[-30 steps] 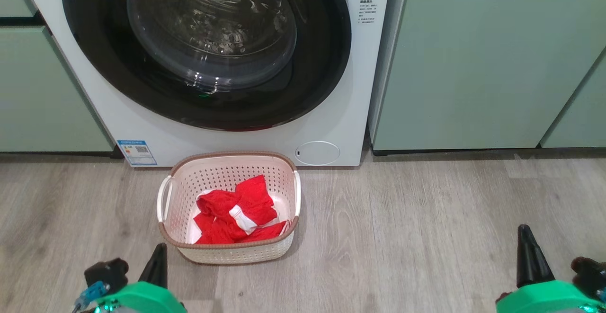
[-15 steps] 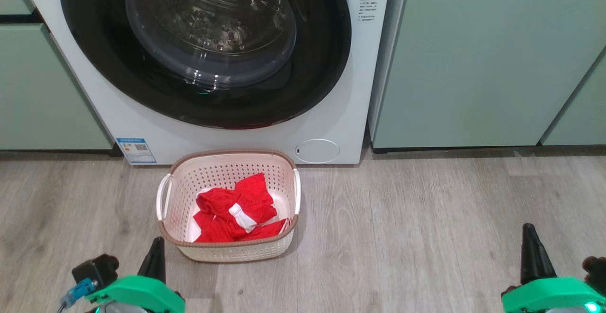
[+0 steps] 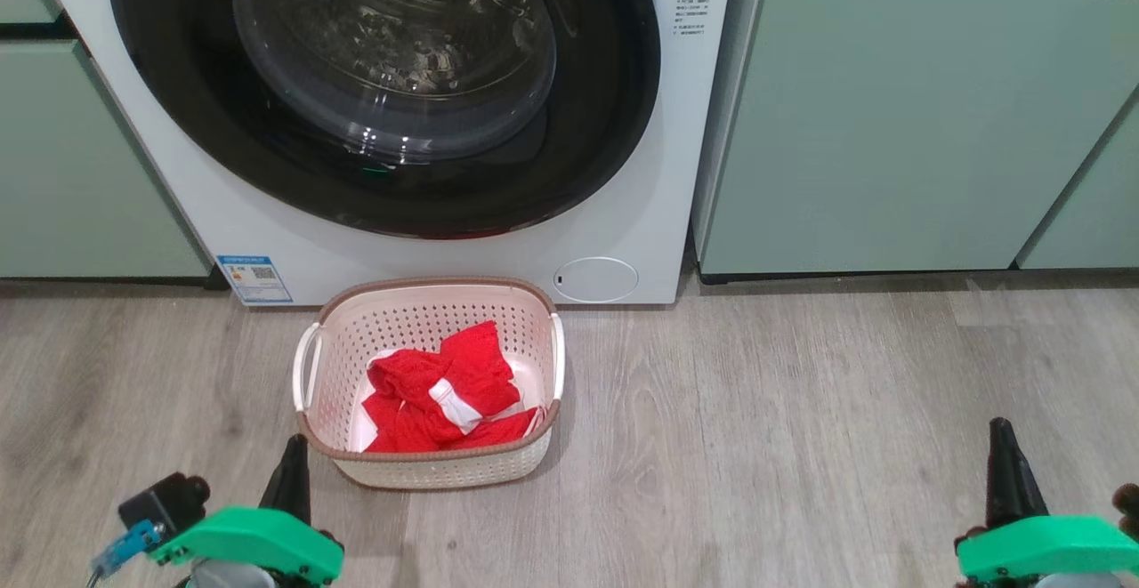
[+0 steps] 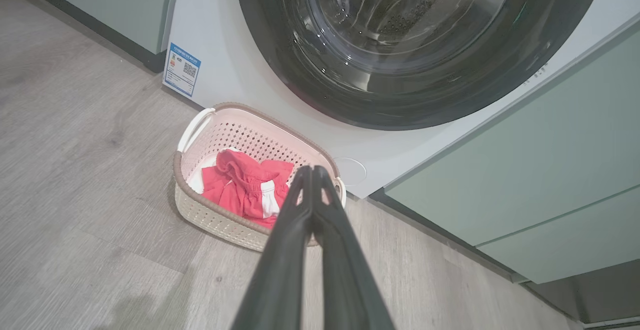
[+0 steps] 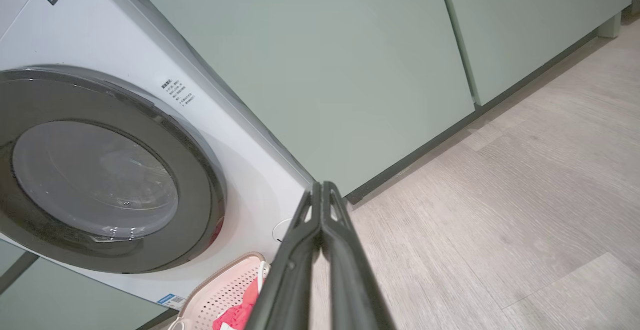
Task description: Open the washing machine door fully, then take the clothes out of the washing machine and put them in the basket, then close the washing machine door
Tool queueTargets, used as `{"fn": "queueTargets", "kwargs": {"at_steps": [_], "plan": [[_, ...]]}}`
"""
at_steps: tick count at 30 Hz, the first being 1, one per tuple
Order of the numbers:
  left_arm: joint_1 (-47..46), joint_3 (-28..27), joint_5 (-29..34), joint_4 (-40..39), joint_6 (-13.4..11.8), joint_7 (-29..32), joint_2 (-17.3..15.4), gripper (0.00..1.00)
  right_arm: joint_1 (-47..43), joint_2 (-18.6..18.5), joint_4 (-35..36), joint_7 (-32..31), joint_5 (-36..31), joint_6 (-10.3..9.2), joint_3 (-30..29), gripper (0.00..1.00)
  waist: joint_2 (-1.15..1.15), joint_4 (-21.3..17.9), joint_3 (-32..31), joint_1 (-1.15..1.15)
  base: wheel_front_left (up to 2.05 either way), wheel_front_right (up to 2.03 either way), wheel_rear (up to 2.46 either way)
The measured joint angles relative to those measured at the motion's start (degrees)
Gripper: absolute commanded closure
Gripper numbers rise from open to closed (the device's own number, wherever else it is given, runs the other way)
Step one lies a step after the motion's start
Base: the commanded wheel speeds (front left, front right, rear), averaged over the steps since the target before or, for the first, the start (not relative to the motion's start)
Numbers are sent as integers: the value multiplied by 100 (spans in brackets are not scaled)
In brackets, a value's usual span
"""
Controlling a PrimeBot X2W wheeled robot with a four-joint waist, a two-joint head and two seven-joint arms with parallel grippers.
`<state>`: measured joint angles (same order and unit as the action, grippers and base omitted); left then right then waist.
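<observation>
- Grey plank floor point(image 3: 801, 410) fills the frame's lower half; green cabinets point(image 3: 890, 108) stand upper right.
- White washer point(image 3: 658, 179) upper centre; its door point(image 3: 614, 125), glossy black rim round a clear bulging window, lies shut.
- Cream perforated basket point(image 3: 427, 472), brown-rimmed, sits on the floor just below it, holding crumpled red clothes point(image 3: 467, 374) with a white stripe.
- Both closed and empty: left gripper point(image 3: 294, 447) lower left, right gripper point(image 3: 1002, 430) lower right.

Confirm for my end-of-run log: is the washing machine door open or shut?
Shut. The washing machine door lies flat against the front of the washing machine, with no gap at its black rim. Whether it is latched: cannot tell.
</observation>
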<state>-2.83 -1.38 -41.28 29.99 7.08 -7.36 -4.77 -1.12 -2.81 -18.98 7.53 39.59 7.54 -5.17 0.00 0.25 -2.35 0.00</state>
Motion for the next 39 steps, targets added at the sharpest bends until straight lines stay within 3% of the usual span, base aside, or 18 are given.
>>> {"fn": "queueTargets", "kwargs": {"at_steps": [39], "plan": [[-2,-159,-2309,-633,1,642,111,100,232,1,125,-634,2377,0,-110,100,0,-12,117,0,0,0,0]]}}
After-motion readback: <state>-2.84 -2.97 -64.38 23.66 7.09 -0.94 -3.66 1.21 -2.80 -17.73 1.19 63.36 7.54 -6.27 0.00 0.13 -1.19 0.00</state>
